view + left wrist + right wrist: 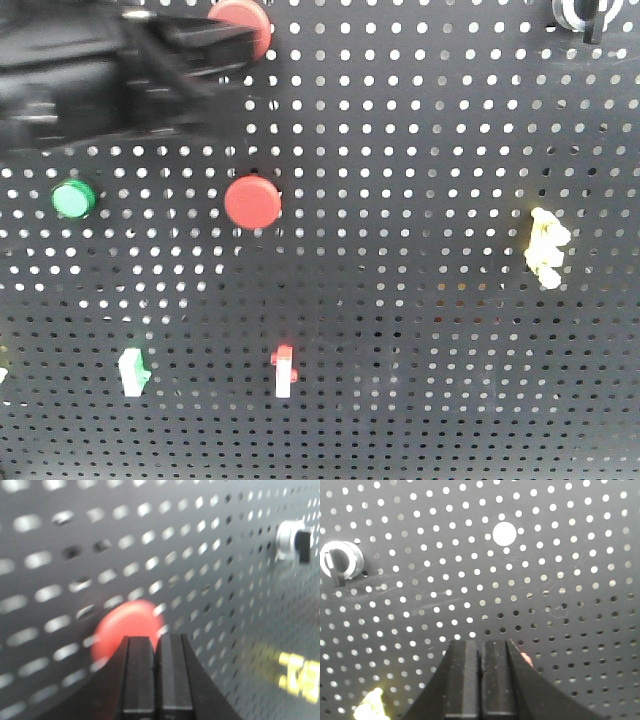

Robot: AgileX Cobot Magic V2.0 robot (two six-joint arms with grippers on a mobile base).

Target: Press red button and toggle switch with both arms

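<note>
Here closed left pincer faces red button.

The right gripper faced the black pegboard, its two dark fingers pressed together. A silver knob sat at the upper left, a larger round hole near the top and a blurred yellow piece at the lower left. A red fleck beside the fingers was perhaps a button's edge.
</note>
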